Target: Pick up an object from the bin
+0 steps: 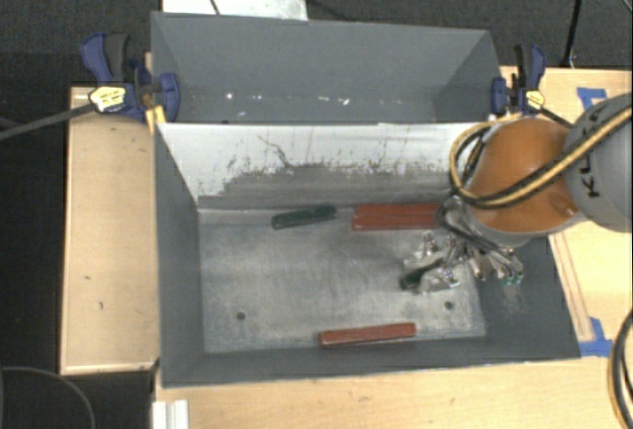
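Gripper (435,271) low at right side of bin (178,259), its opening can't be told. Nearest obj: dark green block right at its fingertips, lying flat, long axis left-right.

Robot lab: arm (601,142) over metal bin (316,61)

Black lettering on the grey robot arm (603,150) at the right edge of the frame, cut off by the border; first letter apparently a "K", remainder not readable. No other legible text, number or label.
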{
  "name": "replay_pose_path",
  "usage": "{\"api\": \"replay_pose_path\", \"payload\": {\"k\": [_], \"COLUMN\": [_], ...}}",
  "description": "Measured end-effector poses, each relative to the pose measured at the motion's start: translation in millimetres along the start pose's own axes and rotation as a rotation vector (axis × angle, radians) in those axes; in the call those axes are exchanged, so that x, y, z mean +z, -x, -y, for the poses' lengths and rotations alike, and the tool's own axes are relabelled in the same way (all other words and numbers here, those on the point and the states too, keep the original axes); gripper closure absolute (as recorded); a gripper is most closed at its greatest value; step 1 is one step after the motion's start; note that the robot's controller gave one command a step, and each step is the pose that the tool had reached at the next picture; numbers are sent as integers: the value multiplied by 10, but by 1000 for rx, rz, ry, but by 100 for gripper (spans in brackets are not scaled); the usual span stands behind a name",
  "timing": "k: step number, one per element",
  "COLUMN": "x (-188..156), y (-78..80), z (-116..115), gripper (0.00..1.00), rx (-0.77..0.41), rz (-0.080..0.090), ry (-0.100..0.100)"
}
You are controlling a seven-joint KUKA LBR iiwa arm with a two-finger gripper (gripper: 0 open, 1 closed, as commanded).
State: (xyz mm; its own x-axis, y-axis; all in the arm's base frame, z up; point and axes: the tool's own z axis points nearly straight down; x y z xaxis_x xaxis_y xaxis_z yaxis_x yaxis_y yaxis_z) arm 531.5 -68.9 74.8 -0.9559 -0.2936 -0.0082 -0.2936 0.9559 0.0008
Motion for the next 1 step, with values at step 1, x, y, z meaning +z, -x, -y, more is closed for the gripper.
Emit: {"api": "replay_pose_path", "payload": {"k": [1], "x": [-1347], "y": [-46], "z": [86], "gripper": [100], "rx": [24], "rz": [-5], "ry": [-2]}}
